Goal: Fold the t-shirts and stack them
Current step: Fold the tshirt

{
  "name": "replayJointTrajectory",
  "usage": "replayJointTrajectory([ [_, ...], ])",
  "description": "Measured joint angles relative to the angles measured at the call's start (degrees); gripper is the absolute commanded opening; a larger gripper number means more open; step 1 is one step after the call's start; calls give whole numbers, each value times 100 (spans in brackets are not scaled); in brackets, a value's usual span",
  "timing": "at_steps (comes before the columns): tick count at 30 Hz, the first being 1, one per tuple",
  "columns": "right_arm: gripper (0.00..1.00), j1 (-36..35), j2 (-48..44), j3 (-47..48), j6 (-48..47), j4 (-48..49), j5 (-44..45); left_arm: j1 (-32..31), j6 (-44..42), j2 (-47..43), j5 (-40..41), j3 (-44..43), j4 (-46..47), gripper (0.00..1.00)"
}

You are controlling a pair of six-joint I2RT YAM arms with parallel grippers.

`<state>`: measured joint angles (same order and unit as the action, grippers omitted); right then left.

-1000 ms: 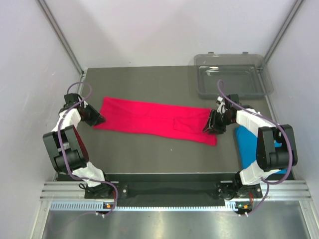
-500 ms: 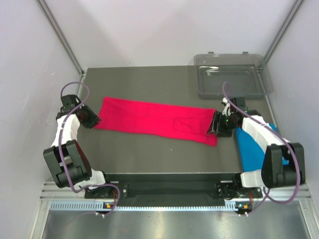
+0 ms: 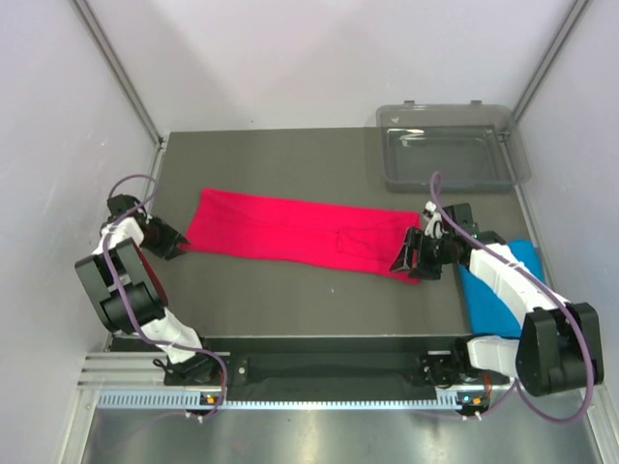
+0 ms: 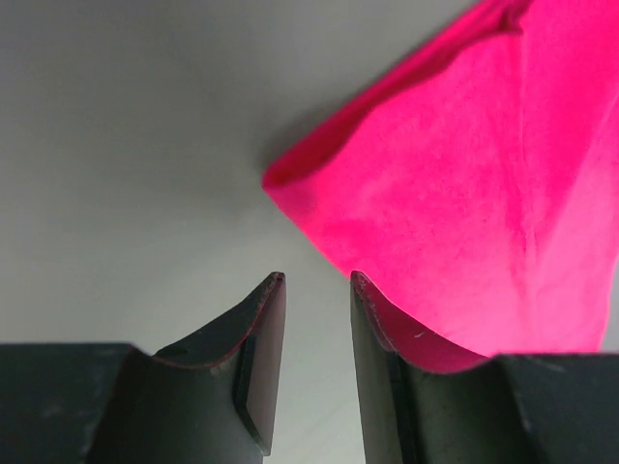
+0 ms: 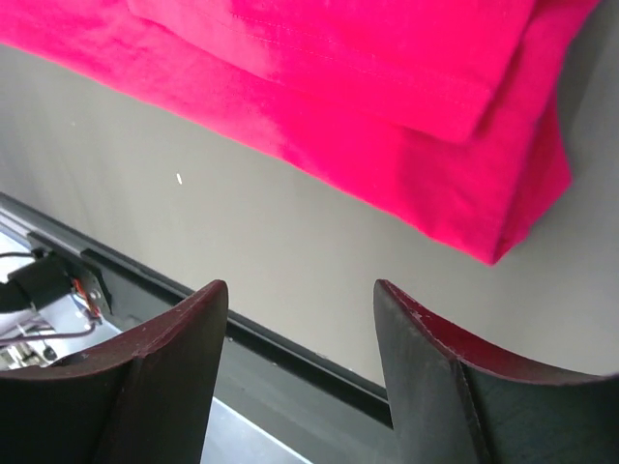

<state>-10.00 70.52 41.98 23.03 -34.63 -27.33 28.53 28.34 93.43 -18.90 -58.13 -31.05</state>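
The crimson-pink t-shirt (image 3: 300, 232) lies folded into a long narrow band across the middle of the dark grey surface (image 3: 290, 159). Its long axis runs left to right, and the right end sits a little nearer the arm bases than the left. The cloth is flat and smooth, plain and bright. At the right end an upper folded layer with a stitched hem lies over the lower one, which ends in a sharp corner (best seen in the right wrist view). The sky-blue t-shirt (image 3: 481, 300) lies at the near right of the surface, just beside the pink band's right end and partly covered by the right arm, so its shape cannot be made out. There are two shirts, one clear grey plastic tray (image 3: 450, 179) at the far right corner, and two arms. The left fingers (image 4: 261, 358) stand a narrow gap apart at the band's left end with only bare surface between them, and the pink corner lies just beside one finger. The right fingers (image 5: 426, 367) are spread wide over the band's near right edge and hold nothing.
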Motion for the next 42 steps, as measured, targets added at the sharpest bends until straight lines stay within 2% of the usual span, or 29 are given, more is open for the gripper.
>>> replayJointTrajectory([
  [8, 63, -13, -422, -540, 525, 466, -101, 219, 103, 634, -264, -256, 197, 38],
  [17, 63, -24, -409, -570, 721, 688, -107, 219, 203, 935, -398, -291, 330, 38],
  [21, 60, -26, -374, -664, 1034, 984, -105, 221, 216, 962, -361, -293, 361, 29],
  [22, 59, -28, -376, -737, 1174, 1093, -103, 221, 219, 975, -354, -297, 372, 17],
  [25, 59, -37, -396, -1139, 1720, 1506, -98, 227, 229, 1038, -334, -306, 413, 0],
  [30, 62, -87, -643, -1661, 2444, 1733, 35, 286, 308, 1010, -385, -232, 481, 0],
  [35, 63, -103, -1220, -1963, 2929, 2090, 363, 614, 459, 603, -422, 313, 638, 0],
  [42, 62, -232, -1141, -2505, 3602, 2841, 682, 1012, 503, -61, 48, 732, 308, 0],
])
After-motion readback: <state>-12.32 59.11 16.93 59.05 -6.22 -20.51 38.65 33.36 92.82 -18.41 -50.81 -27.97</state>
